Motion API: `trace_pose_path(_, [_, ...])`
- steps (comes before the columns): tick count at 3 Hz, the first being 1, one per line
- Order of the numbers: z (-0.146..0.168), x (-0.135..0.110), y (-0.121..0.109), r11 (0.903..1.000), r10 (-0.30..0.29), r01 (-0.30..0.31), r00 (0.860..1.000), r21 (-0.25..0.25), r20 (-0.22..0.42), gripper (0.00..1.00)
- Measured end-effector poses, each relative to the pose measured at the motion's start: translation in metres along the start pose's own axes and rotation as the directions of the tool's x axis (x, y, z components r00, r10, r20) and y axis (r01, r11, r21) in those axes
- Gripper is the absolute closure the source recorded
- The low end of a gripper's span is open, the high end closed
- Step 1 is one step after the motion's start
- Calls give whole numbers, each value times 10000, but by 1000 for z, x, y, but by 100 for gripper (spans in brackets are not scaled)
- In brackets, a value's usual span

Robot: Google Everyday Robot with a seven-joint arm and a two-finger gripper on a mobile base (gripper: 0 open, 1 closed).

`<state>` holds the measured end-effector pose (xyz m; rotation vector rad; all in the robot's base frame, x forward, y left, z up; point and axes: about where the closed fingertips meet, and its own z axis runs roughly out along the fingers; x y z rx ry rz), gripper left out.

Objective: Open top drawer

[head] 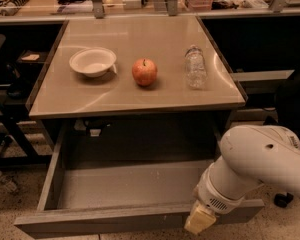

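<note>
The top drawer (115,219) is pulled far out from under the tabletop, and its shallow grey tray (130,184) lies open to view with nothing in it. My white arm comes in from the right and bends down to the drawer's front edge. My gripper (200,220) sits at the right part of the drawer front, mostly hidden behind the wrist.
On the beige tabletop (140,91) stand a white bowl (92,61), a red apple (144,72) and a clear plastic bottle (195,67) lying down. Dark shelving and chair legs stand at the left (10,134). A cluttered counter runs along the back.
</note>
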<state>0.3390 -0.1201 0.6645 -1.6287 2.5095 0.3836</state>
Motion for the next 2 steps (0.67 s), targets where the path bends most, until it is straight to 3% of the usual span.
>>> trace_pose_path(1, [0,0,0,10000,0,0,10000,0,0,0])
trace_pose_path(2, [0,0,0,10000,0,0,10000,0,0,0])
